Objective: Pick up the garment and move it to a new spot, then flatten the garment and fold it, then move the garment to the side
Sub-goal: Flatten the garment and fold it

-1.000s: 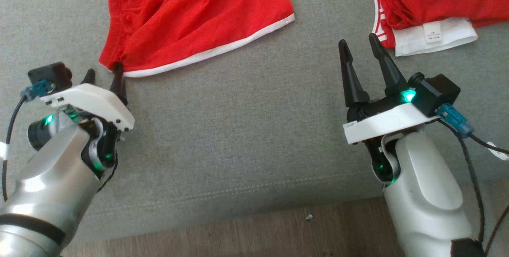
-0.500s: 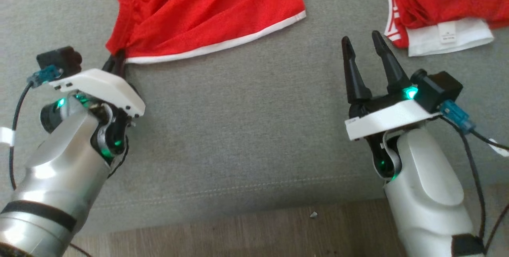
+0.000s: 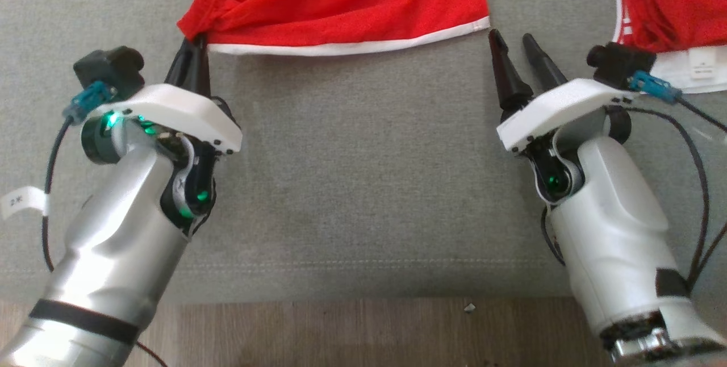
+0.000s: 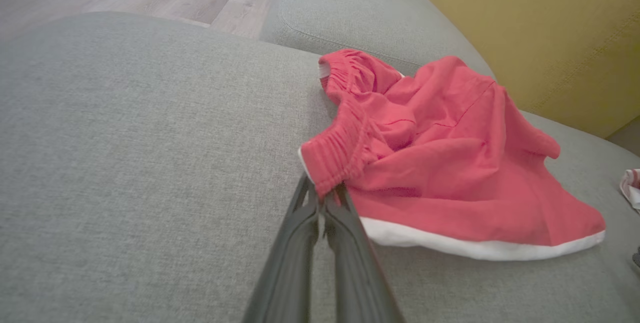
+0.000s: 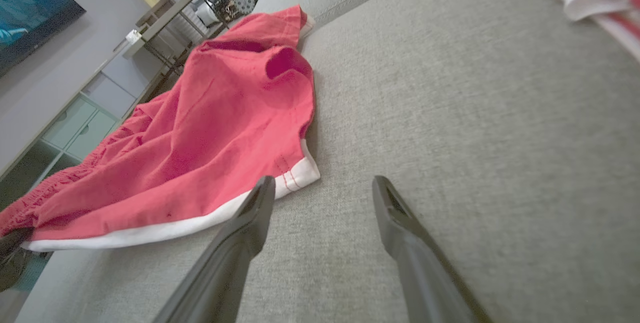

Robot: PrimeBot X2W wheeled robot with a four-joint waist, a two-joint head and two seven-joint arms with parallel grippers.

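Covering most of the head view, a grey sofa cushion (image 3: 363,185) carries everything. A strip of wooden floor (image 3: 341,333) runs along its near edge, and a yellow backrest (image 4: 525,23) rises behind it in the left wrist view. The garment (image 3: 341,3), a pair of red shorts with a white hem, lies rumpled on the far part of the cushion, between the two arms. A second garment (image 3: 670,9), red and white, lies bunched on the cushion off to the right, well apart from the shorts. The left tool (image 3: 194,49) is closed tight. Its two dark fingers pinch the gathered waistband corner of the shorts, where the white hem ends, and the left wrist view shows red fabric caught between the tips. The right tool (image 3: 512,37) stands with its fingers spread wide and nothing between them, low over the cushion. Its tips are just beside the opposite hem corner of the shorts. I cannot tell whether the nearer finger touches the white edge.
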